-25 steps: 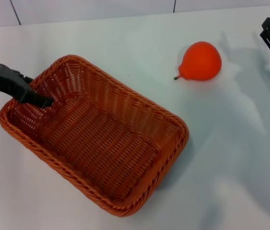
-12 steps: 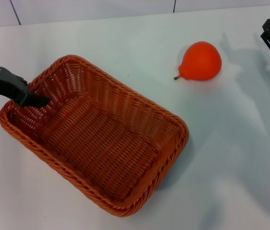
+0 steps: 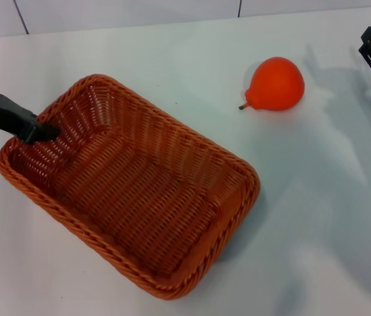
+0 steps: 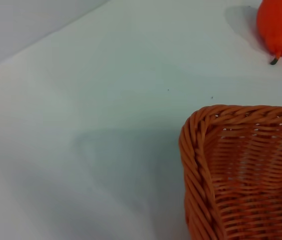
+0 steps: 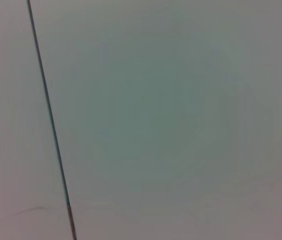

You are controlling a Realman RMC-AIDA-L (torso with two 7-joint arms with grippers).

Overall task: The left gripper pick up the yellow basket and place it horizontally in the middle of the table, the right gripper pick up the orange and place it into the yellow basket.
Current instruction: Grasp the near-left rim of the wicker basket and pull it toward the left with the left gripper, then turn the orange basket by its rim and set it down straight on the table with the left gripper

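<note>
Reaching over the orange-brown basket rim, apparently touching: left end effector

— What carries everything on my feed?

— A plain white table. It fills my head view.

— What lies on it?

— Two things. The basket, orange-brown wicker, sits at an angle on my left side, open side up. The orange rests farther back and to the right, well apart from the basket, its small stem pointing toward the basket's side.
</note>
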